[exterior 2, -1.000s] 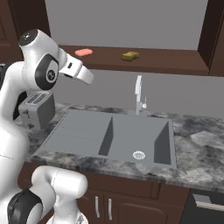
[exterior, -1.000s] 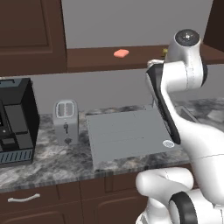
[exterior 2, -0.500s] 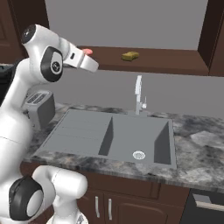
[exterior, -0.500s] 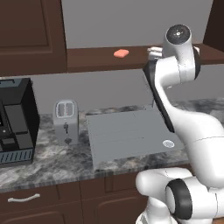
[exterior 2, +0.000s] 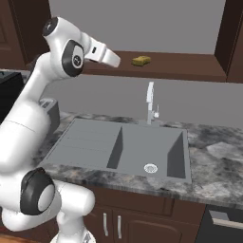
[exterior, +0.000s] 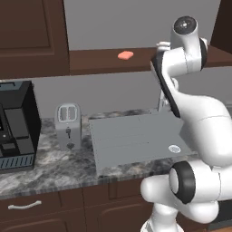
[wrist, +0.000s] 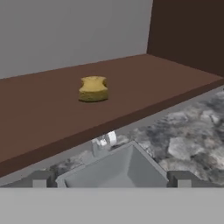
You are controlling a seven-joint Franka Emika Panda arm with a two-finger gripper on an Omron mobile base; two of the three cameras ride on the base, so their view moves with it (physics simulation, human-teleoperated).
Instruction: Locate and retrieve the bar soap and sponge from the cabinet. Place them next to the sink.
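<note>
The left base view looks from behind the arm, on its left, forward and down at the sink (exterior: 136,140) and the cabinet (exterior: 95,61) shelf. The right base view sees the same sink and shelf from the other side. The hand view sits close, looking along the shelf's front edge.

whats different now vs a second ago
The arm has swung its hand up and along the shelf toward the sponge: in the right base view it has passed the spot where the bar soap lay in sight. The gripper is open and empty, nothing taken or released. Soap and sponge lie where they were on the cabinet shelf; sink and toaster unchanged.
</note>
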